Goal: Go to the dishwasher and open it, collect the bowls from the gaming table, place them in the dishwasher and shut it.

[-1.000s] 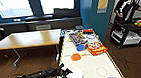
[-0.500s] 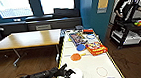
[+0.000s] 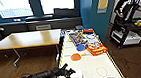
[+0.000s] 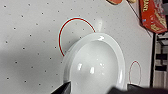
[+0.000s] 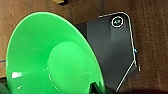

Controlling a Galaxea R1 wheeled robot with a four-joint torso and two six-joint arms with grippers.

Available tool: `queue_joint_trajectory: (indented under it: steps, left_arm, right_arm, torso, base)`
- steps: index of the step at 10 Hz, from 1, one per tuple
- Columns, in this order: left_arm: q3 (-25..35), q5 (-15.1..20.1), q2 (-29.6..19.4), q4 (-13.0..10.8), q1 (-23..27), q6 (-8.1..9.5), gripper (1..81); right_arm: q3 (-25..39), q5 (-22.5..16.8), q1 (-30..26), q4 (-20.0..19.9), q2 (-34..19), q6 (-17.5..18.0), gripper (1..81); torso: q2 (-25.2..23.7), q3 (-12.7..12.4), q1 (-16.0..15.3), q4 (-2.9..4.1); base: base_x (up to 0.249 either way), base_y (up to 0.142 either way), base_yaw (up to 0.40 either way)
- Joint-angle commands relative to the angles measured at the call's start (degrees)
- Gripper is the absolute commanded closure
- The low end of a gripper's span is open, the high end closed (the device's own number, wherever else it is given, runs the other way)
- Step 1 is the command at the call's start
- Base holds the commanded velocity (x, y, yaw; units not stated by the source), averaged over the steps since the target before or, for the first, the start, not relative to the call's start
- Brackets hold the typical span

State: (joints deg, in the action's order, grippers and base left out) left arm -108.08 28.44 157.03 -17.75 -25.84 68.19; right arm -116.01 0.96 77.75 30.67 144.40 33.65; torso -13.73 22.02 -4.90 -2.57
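The gaming table (image 3: 89, 65) has a white top and yellow edges, and runs away from me. An orange bowl (image 3: 75, 57) and a blue bowl (image 3: 81, 47) sit at its middle. Near its front left edge stands a white bowl (image 3: 77, 75), which shows large in the left wrist view (image 4: 97, 65). My left gripper (image 3: 71, 73) is open at that bowl's near rim (image 4: 90, 89). The lime green bowl (image 5: 50, 57) hangs over the floor and my dark base, with my right gripper (image 5: 96, 88) shut on its rim. The dishwasher is out of view.
A red game box (image 3: 95, 48) and other board games lie on the table's far half. A wood-topped table (image 3: 26, 39) stands to the left. A person (image 3: 127, 6) with a control rig stands at the right on the wooden floor.
My left arm has reached a little further right, bringing its gripper up to the white bowl. The bowls on the table have not moved.
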Motion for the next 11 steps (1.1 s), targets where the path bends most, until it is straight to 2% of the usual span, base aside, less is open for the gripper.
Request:
queue_joint_trajectory:
  steps: [1,7,9,11]
  left_arm:
    - [0.24,1.88,0.92,-0.36,7.69,0.36,1.0]
    - [3.84,1.53,-1.09,-0.36,10.5,0.27,1.0]
    - [3.84,1.53,-1.18,-0.44,10.59,0.27,1.0]
    - [1.57,1.62,0.74,-0.71,9.28,0.1,1.0]
  right_arm:
    - [1.32,-1.93,-2.64,0.71,-1.89,-0.16,81.1]
    - [1.76,-2.02,-2.9,0.71,-2.07,-0.07,81.1]
    - [1.85,-2.02,-2.9,0.71,-1.98,-0.16,81.1]
    - [2.02,-2.02,-2.9,0.71,-1.98,-0.16,81.1]
  torso:
    - [0.0,0.0,0.0,0.0]
    - [0.0,0.0,0.0,0.0]
    - [0.0,0.0,0.0,0.0]
    - [0.0,0.0,0.0,0.0]
  base:
    - [0.0,0.0,0.0]
    - [0.0,0.0,0.0]
    - [0.0,0.0,0.0]
    - [0.0,0.0,0.0]
